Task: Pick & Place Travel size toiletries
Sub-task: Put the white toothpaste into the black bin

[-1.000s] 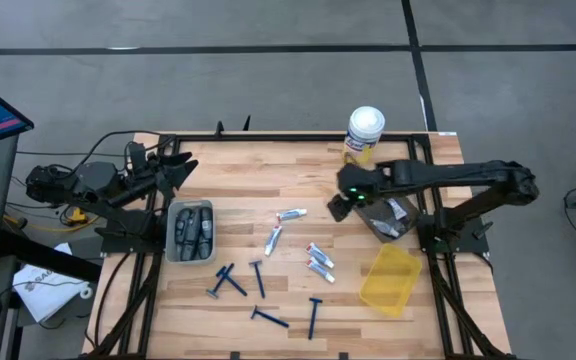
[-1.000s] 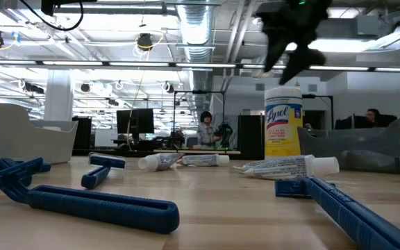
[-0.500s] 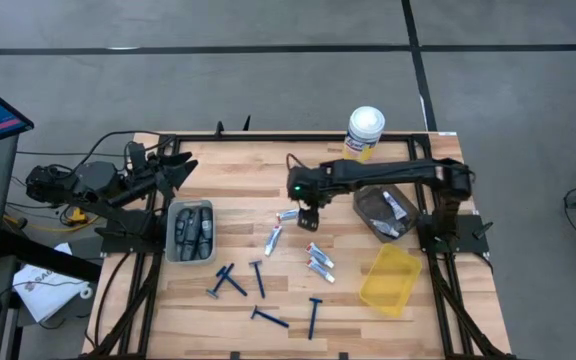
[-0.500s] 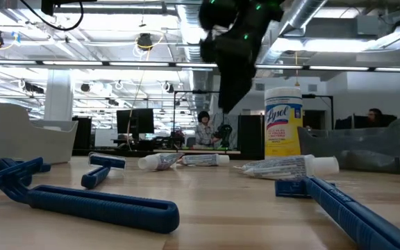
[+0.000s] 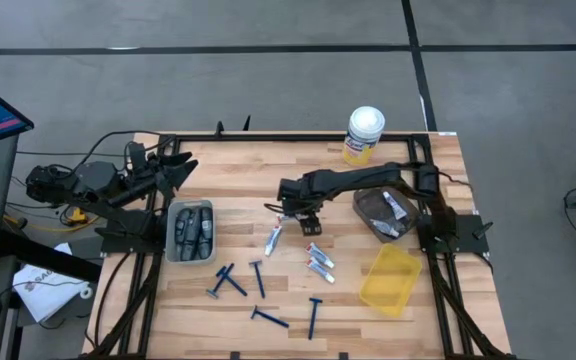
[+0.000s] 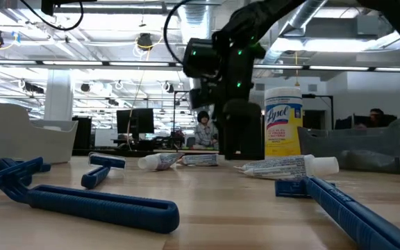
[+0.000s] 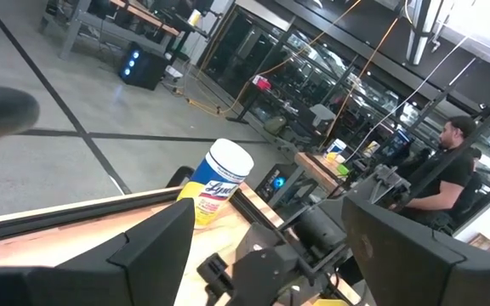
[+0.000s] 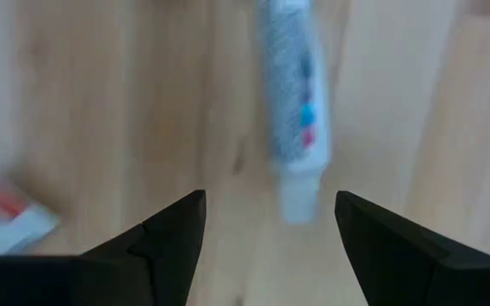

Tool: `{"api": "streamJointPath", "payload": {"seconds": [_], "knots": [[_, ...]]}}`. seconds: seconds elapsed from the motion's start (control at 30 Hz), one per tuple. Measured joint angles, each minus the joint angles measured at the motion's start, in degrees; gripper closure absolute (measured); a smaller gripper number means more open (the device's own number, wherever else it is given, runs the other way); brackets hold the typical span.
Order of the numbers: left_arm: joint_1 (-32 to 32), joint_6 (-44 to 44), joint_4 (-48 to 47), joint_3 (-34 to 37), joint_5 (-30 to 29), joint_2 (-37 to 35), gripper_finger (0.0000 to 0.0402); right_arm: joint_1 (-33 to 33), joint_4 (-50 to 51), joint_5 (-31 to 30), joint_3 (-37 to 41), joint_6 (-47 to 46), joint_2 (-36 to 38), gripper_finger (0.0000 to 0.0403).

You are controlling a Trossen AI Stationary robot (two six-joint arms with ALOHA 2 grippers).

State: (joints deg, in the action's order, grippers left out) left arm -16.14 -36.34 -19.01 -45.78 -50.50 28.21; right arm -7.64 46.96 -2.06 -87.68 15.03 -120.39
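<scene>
Wooden desk (image 5: 238, 175), pale planks, black frame around it.

Right arm reaches long from the 3 o'clock edge toward the desk's centre. Right tool (image 5: 290, 212) low over the boards; the low view shows it down near the surface, in front of the yellow canister (image 6: 283, 130). Wrist view: fingers (image 8: 167, 238) spread wide, nothing between them, one silver-white tube (image 8: 293, 123) lying on the wood straight ahead in the gap.

Left arm parked off the 9 o'clock edge; left tool (image 5: 181, 166) at the desk's 10 o'clock corner, its fingers (image 7: 147, 255) parted, holding nothing.

Yellow canister with white lid stands at 1 o'clock by the far edge.

Yellow bin (image 5: 390, 279) at 4 o'clock, tilted on the diagonal. Dark clear bin (image 5: 367, 212) at 3 o'clock, with a tube-like item inside. Grey tray (image 5: 174, 243) at 9 o'clock holds dark grey oval travel-size bottles (image 5: 196, 229).

Toiletries loose on the boards:
- blue razors (image 5: 231, 281), clustered at 7 o'clock; two more nearer 6 o'clock.
- tube (image 5: 273, 240) just beside the right tool, on its 7 o'clock side.
- pair of tubes (image 5: 318, 260) at 5 o'clock of centre, near each other.
</scene>
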Motion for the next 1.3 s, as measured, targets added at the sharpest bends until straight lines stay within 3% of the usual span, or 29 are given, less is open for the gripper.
{"api": "streamJointPath", "payload": {"seconds": [0.27,0.63,0.77,1.03,1.3], "knots": [[0.00,0.04,-0.02,0.00,0.00,0.02,0.0108,-1.75,-4.36,-0.94,0.00,0.15,0.01,0.0149],[-0.02,0.09,-0.02,0.00,0.00,0.01,0.0107,-1.77,-2.90,0.73,-0.25,1.55,-3.24,0.0154],[-0.02,0.09,-0.02,0.00,0.00,0.02,0.0107,-1.64,-3.41,0.94,-0.11,1.53,-3.24,0.0195],[0.00,0.07,-0.02,0.00,0.00,0.02,0.0107,-1.77,-2.15,2.96,-0.09,-0.07,-3.02,0.0346],[-0.02,0.09,-0.02,0.00,0.00,0.02,0.0107,-2.00,-1.24,3.37,0.15,-3.63,-2.07,0.0352]]}}
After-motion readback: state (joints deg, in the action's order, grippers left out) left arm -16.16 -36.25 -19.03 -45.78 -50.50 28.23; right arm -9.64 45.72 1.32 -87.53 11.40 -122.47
